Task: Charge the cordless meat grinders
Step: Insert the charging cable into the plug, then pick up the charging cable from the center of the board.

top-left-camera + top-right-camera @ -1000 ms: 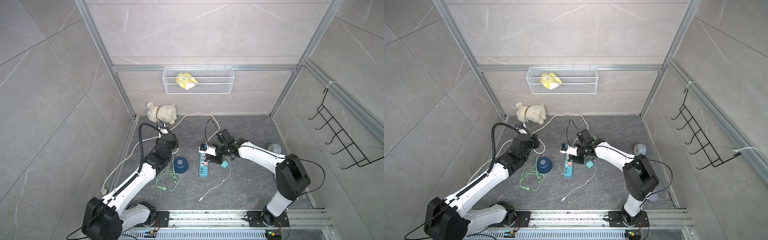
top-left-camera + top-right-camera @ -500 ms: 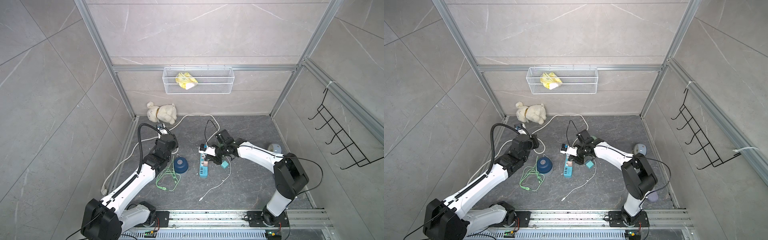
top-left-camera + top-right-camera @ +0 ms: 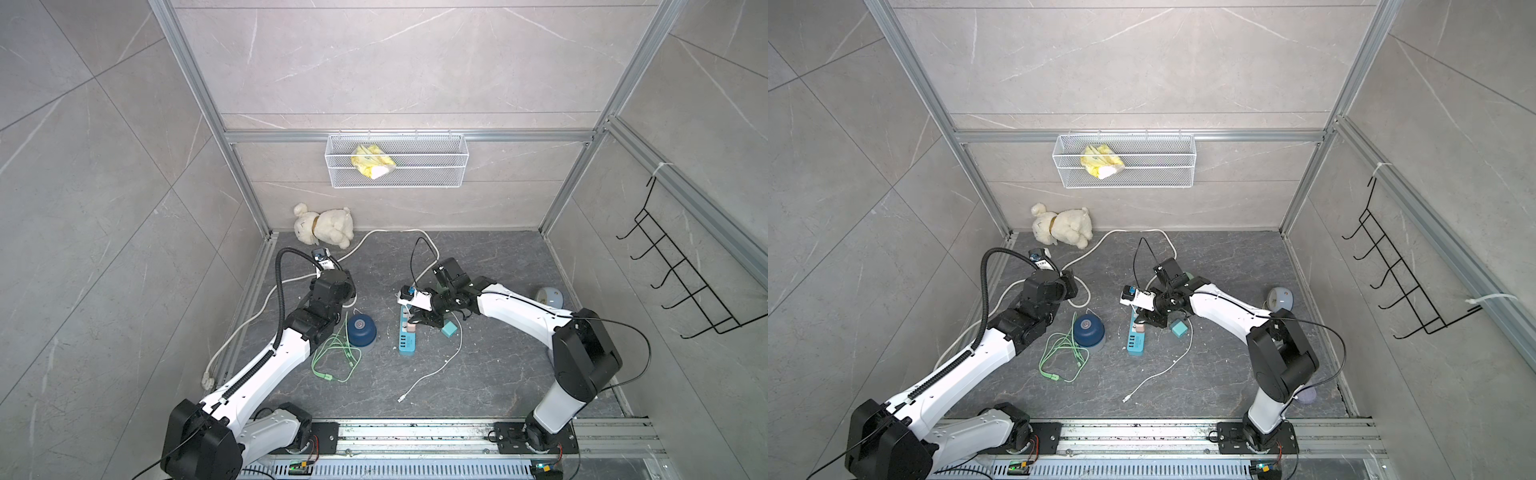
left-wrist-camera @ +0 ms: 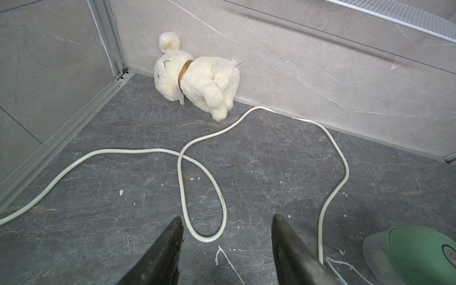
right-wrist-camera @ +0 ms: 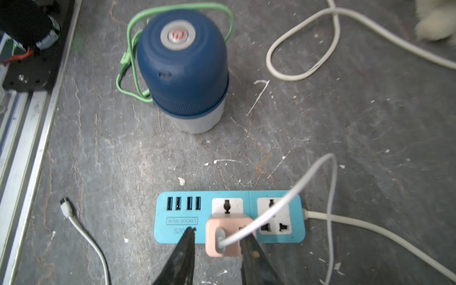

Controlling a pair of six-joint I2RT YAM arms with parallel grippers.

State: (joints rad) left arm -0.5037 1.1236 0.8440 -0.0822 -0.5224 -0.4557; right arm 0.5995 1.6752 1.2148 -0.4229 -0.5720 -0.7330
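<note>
Grey marble walls box in a dark stone counter [image 3: 498, 257]; 12 o'clock is the back wall. My right claw [image 5: 218, 233] stands with jaws apart astride the pink adapter [image 5: 229, 222], clamping nothing. The adapter looks seated in the blue power strip [image 5: 172, 230]. Its white cable [image 5: 283, 197] ends loose on the counter, so I judge 0 of 4 grinders charging.

The navy grinder [image 5: 182, 69] stands at 9 o'clock of the strip, upright with its long axis vertical and button up. Its empty side slot faces 3 o'clock. A green cable [image 3: 332, 357] lies unplugged beside it.

The mint grinder [image 4: 419, 254] shows only partly, so I cannot tell its lean. My left claw [image 4: 227, 222] hovers at 11 o'clock of the navy grinder, jaws apart and empty.
</note>
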